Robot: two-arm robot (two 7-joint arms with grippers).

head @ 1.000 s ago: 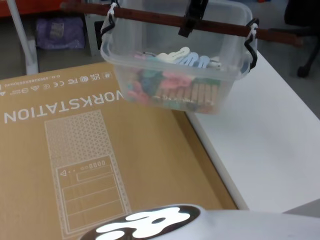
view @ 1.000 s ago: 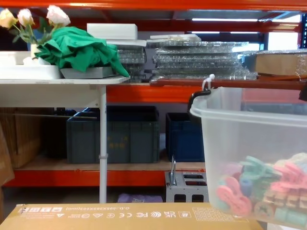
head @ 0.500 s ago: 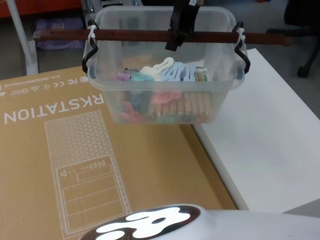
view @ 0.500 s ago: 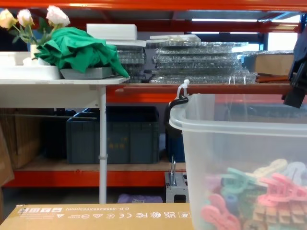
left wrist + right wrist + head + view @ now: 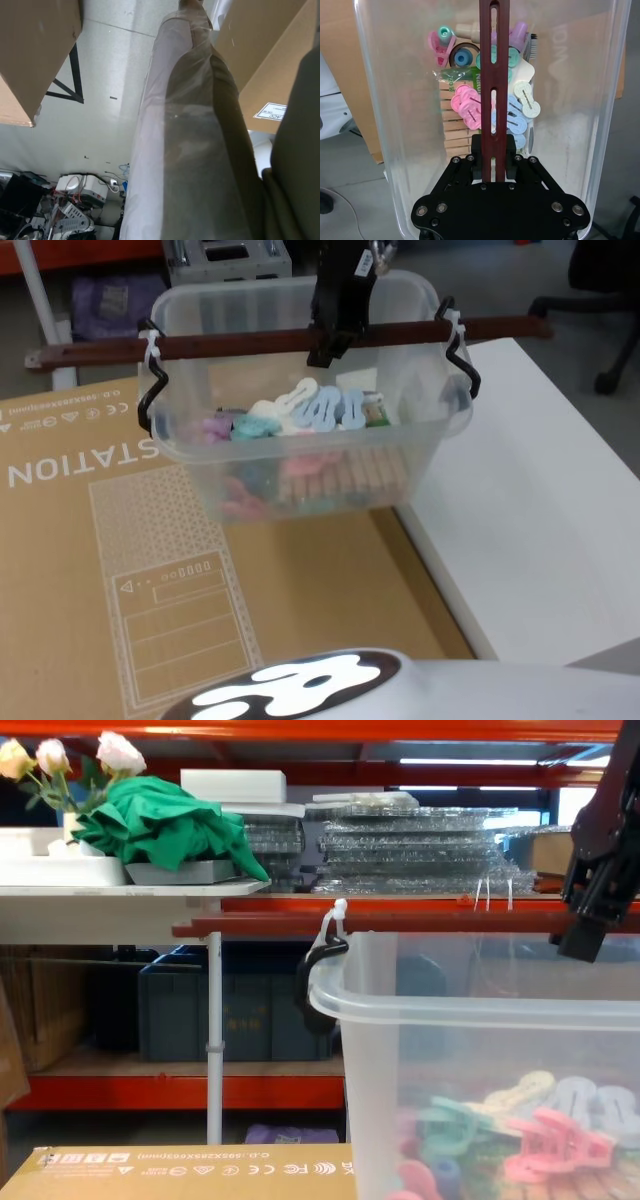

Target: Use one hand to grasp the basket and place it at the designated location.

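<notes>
Since a second ago the basket point(image 5: 300, 465) has swung toward my left and come nearer to me. It used to hang by the edge of the white counter point(image 5: 540, 520), and now it's mostly over the cardboard box point(image 5: 90, 590), with just its right end above the counter's edge.

Quick count: one basket, one reddish-brown bar handle point(image 5: 230, 341), two white zip ties point(image 5: 150, 346), one at each end of the tub, and two black hooks point(image 5: 150, 405) tying the bar to the rim. One box and one counter underneath.

My right gripper point(image 5: 325, 348) is clamped tight on the bar, about at its middle, a finger on each side of the slotted strip. The basket hangs upright below it, open side up. The bar's long axis runs left to right across me, sticking out past the tub at both ends, and it looks roughly level from the chest camera.

Stuff I can't make out: the pegs point(image 5: 310, 410) inside are a jumbled heap of pastel plastic and plain wooden ones, way too piled up to count, and the lower ones are blurry through the wall. The chest view cuts off the basket's right side and bottom, so I can't tell whether it's clear of the box or touching it.
</notes>
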